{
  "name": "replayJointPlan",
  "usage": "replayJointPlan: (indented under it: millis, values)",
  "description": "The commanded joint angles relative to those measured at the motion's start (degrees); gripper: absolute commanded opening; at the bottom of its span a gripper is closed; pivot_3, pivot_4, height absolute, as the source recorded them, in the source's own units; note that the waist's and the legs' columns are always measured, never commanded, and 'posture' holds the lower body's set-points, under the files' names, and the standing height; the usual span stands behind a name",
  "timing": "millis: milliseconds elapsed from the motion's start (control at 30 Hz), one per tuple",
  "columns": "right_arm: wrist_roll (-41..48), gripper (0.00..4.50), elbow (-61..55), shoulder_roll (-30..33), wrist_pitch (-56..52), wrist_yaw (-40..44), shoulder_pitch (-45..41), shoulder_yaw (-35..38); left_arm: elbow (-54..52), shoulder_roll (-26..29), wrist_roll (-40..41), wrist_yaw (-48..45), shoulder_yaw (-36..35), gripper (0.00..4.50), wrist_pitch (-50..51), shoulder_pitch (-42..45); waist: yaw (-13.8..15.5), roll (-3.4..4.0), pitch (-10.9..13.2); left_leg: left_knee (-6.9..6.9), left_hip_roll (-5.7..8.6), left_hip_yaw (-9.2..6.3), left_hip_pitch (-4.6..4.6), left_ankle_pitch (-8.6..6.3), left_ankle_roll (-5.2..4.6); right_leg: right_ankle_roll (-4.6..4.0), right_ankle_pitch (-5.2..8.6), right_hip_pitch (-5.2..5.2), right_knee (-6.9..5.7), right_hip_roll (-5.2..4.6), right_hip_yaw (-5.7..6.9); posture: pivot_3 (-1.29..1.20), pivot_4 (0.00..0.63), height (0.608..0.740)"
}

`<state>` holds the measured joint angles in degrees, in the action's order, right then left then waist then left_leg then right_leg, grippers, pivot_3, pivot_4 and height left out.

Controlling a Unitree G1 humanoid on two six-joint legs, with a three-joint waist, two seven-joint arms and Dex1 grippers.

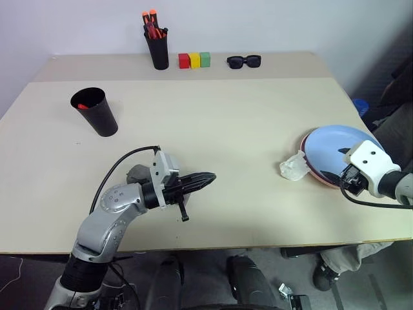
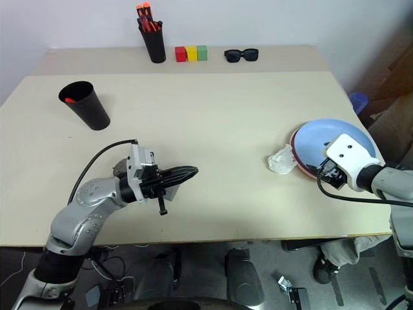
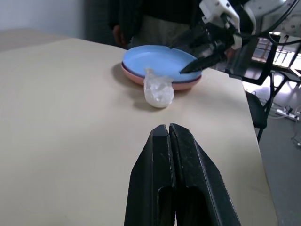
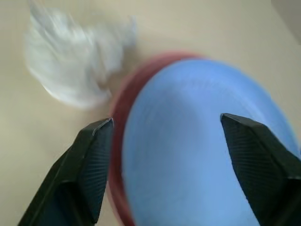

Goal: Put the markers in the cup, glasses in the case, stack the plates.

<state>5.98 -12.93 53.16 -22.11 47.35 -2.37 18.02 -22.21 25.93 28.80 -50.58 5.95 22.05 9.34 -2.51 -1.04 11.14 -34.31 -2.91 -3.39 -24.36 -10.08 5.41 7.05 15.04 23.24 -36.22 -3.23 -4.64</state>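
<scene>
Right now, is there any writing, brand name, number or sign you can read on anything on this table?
None can be read. The black cup, the pen holder, the three coloured blocks, the sunglasses, the blue plate and the crumpled wrapper all look plain, with no lettering to be seen.

Top centre: black pen holder (image 1: pixel 157 50) with orange-red pens; red, yellow, green blocks (image 1: pixel 194 60) just beside; black sunglasses (image 1: pixel 244 61) further right. Right of centre: crumpled clear plastic (image 1: pixel 293 167) on beige table (image 1: pixel 232 129).
</scene>
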Motion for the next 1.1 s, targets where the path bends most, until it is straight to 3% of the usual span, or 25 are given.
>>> replayJointPlan:
  millis: [33, 367, 500, 633, 867, 1100]
  values:
    - [2.1, 3.38, -3.2, -1.6, -0.5, 0.2, -2.3, -2.9, -1.4, 0.4, -0.1, -0.3, -0.3, 0.0, -1.8, -0.7, 0.0, 0.0, 0.0, 0.0, 0.0, 0.0, 0.0, 0.0, 0.0, 0.0, 0.0, 0.0, 0.0, 0.0, 0.0, 0.0, 0.15, 0.74]
    - [-0.5, 3.38, 0.9, -6.1, -0.3, -1.3, -6.4, -14.5, -2.1, 0.0, -1.0, 0.7, 0.1, 0.0, -2.8, -2.0, 0.2, -0.01, 0.0, -0.01, 0.0, -0.01, -0.02, 0.0, 0.0, -0.01, 0.0, -0.01, 0.02, 0.0, 0.01, 0.0, 0.15, 0.74]
    - [-0.8, 2.12, 2.2, -6.8, -1.5, -2.3, -7.4, -15.6, -2.1, 0.2, -1.2, 0.7, 0.0, 0.0, -3.3, -2.7, 0.1, -0.01, 0.0, -0.02, 0.01, -0.01, -0.02, 0.0, 0.0, -0.01, 0.0, 0.0, 0.02, 0.0, 0.01, 0.0, 0.15, 0.74]
    - [-0.4, 0.02, 0.4, -5.8, -1.8, -2.2, -7.7, -14.8, -2.6, 0.3, -1.2, 1.0, 0.0, 0.0, -3.3, -3.5, 0.1, -0.01, 0.0, 0.0, 0.0, -0.02, -0.02, 0.0, 0.0, -0.01, 0.0, 0.0, 0.02, 0.0, 0.02, 0.0, 0.15, 0.74]
    - [2.2, 0.02, -2.6, -3.6, -4.3, -2.8, -9.9, -7.8, -2.7, 0.4, -1.0, 1.4, -0.2, 0.0, -3.0, -3.4, 0.2, -0.01, 0.0, -0.01, 0.0, -0.02, -0.02, 0.0, 0.0, -0.01, 0.0, 0.0, 0.02, 0.0, 0.01, 0.0, 0.15, 0.74]
    - [-0.6, 0.02, 6.6, 0.5, -3.5, -4.3, -11.4, -6.1, -2.1, 0.2, -0.7, 1.5, -0.7, 0.0, -3.0, -3.2, 0.2, -0.03, 0.0, -0.01, 0.0, -0.02, -0.02, 0.0, 0.0, -0.02, 0.0, -0.01, 0.04, 0.0, 0.01, 0.0, 0.15, 0.74]
